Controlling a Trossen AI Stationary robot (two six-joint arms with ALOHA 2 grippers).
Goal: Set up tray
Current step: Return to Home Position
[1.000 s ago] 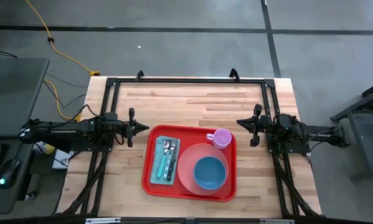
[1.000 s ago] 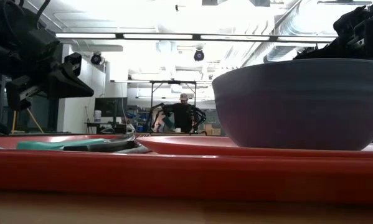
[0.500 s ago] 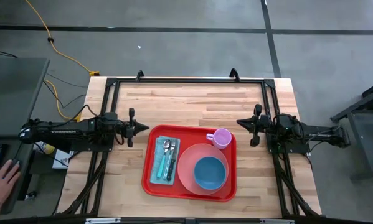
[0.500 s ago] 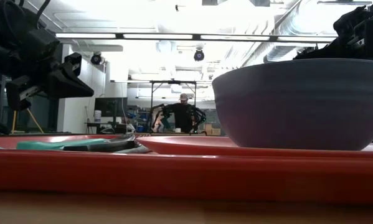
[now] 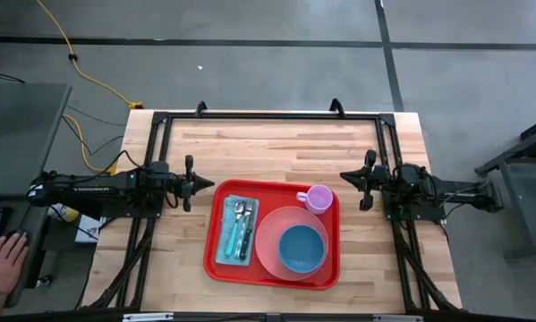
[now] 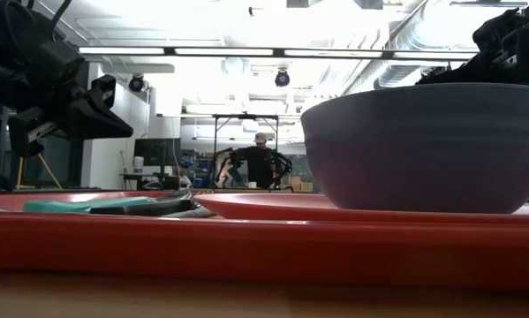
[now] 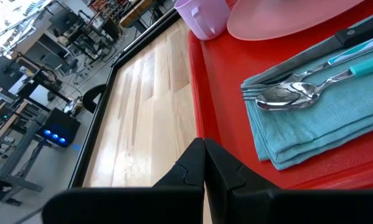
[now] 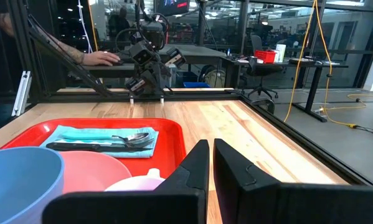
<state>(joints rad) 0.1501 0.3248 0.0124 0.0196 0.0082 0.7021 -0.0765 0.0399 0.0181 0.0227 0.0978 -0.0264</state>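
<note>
The red tray [image 5: 276,191] lies flat on the wooden table, near its front edge. On it a blue bowl [image 5: 301,248] stands in a round pink plate [image 5: 266,252]. A lilac cup [image 5: 319,199] stands at the tray's far right corner. A folded teal napkin [image 5: 225,240] carries a fork, spoon and knife [image 5: 242,224]. My left gripper [image 5: 210,184] hovers shut just left of the tray's far left corner. My right gripper [image 5: 344,176] hovers shut just right of the far right corner. In the low view the bowl [image 6: 423,146] fills the right side.
A black metal frame [image 5: 268,114] runs along the table's far, left and right sides. Bare wood [image 5: 276,148] lies between the tray and the far edge. A person's hand [image 5: 1,261] rests on a desk left of the table. Another person stands far off in the room [image 6: 260,161].
A person's hand has come into view on the desk left of the table. Both arms and everything on the tray have stayed where they were.
</note>
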